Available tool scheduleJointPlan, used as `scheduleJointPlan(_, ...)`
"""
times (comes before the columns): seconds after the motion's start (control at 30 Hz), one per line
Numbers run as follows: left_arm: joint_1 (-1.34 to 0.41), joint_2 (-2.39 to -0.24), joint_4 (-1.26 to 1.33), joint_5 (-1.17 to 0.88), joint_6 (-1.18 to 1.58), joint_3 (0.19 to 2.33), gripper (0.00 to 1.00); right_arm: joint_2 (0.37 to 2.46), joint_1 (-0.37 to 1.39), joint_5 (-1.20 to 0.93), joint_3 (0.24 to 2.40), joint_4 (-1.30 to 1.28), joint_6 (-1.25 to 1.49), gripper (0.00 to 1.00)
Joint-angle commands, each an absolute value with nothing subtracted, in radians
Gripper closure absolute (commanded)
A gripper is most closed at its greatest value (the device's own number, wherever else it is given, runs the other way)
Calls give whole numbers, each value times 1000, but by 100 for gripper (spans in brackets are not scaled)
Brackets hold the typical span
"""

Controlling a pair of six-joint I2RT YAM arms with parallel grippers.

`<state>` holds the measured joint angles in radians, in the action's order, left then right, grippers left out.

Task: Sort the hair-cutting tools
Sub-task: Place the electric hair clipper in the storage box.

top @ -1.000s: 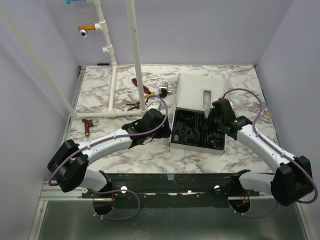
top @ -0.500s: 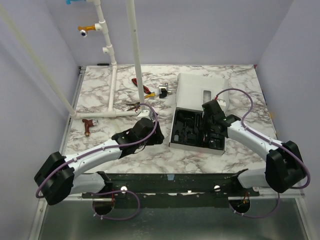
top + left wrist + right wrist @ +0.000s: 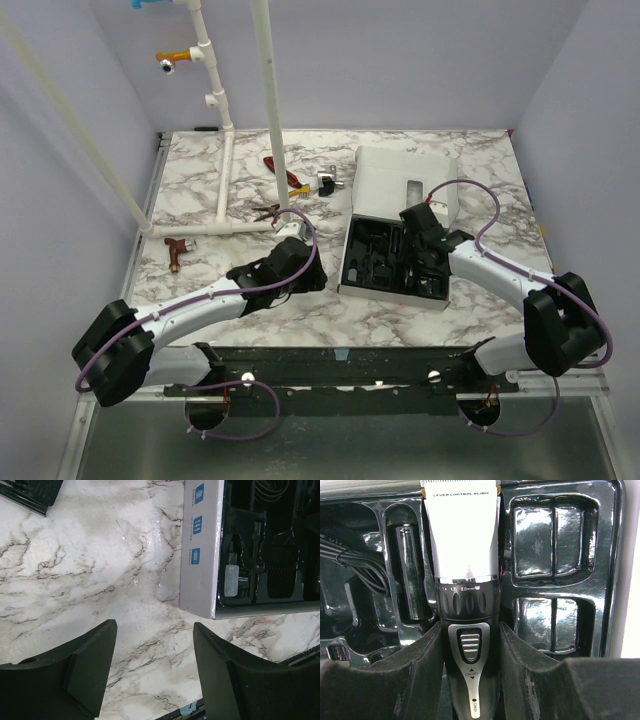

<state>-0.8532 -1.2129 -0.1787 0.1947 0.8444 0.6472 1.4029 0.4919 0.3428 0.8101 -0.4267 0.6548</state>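
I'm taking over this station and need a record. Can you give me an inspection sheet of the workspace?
Surface: marble-pattern table.
Job's things: clipper, silver blade end forward, over the black tray in the white box.
Clutter: red- and yellow-handled hand tools; reddish-brown piece.
Claws: left claw open, holding nothing; right claw shut on the clipper.
Cables: purple cables along both arms; black cord coiled in tray.
Surroundings: white pipe frame, lilac walls.
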Motion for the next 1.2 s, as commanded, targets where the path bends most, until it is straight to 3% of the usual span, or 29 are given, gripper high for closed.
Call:
scheduleJointPlan(0.0, -861, -1230, -190, 220, 851, 664, 36, 1397, 493, 355, 797, -382, 657, 91)
scheduleJointPlan(0.23, -862, -1221, -189, 230, 845, 667, 36, 1367, 494, 348, 811, -415, 652, 61)
scheduleJointPlan(0.37, -862, -1223, -192, 232, 841, 670, 35, 1347, 494, 347, 830, -441, 652, 49)
scheduleJointPlan(0.5, -864, -1224, -183, 226, 846, 665, 36, 1324, 494, 336, 850, -460, 646, 41)
scheduleJointPlan(0.7, -867, -1218, -183, 225, 851, 657, 35, 1299, 494, 315, 886, -492, 652, 37)
scheduleJointPlan(0.77, -867, -1212, -182, 229, 851, 655, 35, 1269, 494, 311, 891, -483, 651, 39)
scheduleJointPlan(0.83, -867, -1208, -166, 224, 850, 650, 35, 1242, 493, 313, 877, -447, 643, 49)
scheduleJointPlan(0.97, -867, -1213, -135, 201, 850, 641, 36, 1223, 492, 292, 823, -353, 642, 96)
scheduleJointPlan(1.17, -867, -1210, -139, 202, 851, 640, 36, 1295, 452, 250, 791, -282, 669, 99)
